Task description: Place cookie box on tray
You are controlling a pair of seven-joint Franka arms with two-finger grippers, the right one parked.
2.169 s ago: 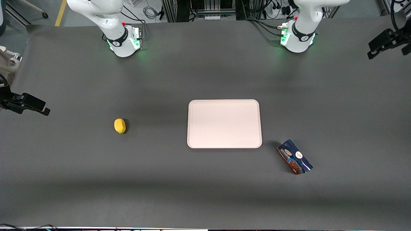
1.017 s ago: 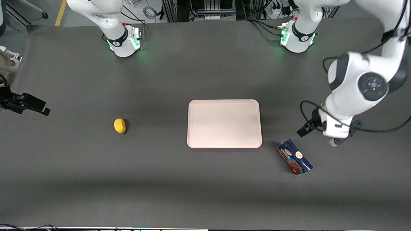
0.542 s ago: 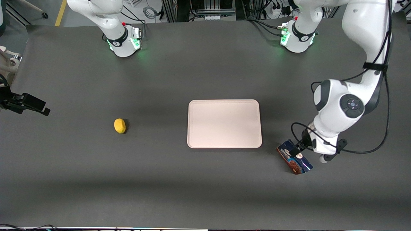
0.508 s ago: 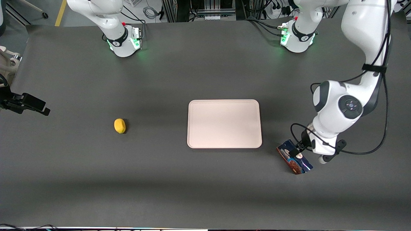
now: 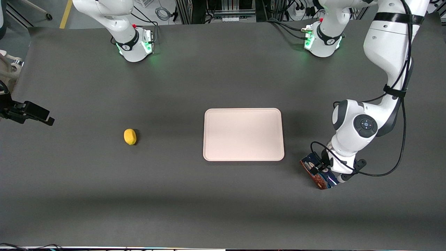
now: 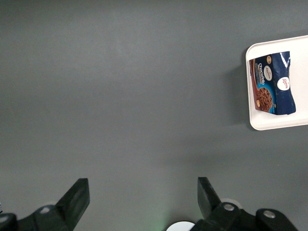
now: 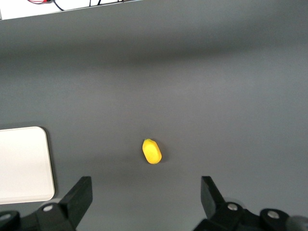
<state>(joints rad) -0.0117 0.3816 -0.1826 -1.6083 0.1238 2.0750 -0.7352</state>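
My claw [image 5: 322,169] is down at the cookie box [image 5: 320,181], at the working arm's end of the tabletop [image 5: 174,195]. From the front I see it right over the middle of the box, which lies flat and skewed on the bare tabletop directly under the claw. The tray [image 5: 243,134] sits near the claw, toward the parked arm's end and slightly farther from the front camera; in this view there is nothing in it, and the box lies just off its nearest corner without touching it.

My wrist camera shows the claw [image 6: 142,185] with its fingers [image 6: 77,197] spread wide and only grey tabletop between them, gripping nothing. Oddly, that same view shows the cookie box [image 6: 273,83] lying inside the tray's rim [image 6: 269,124], which I cannot square with the front view.

A small yellow object [image 5: 130,136] lies well apart from the claw, past the tray toward the parked arm's end.
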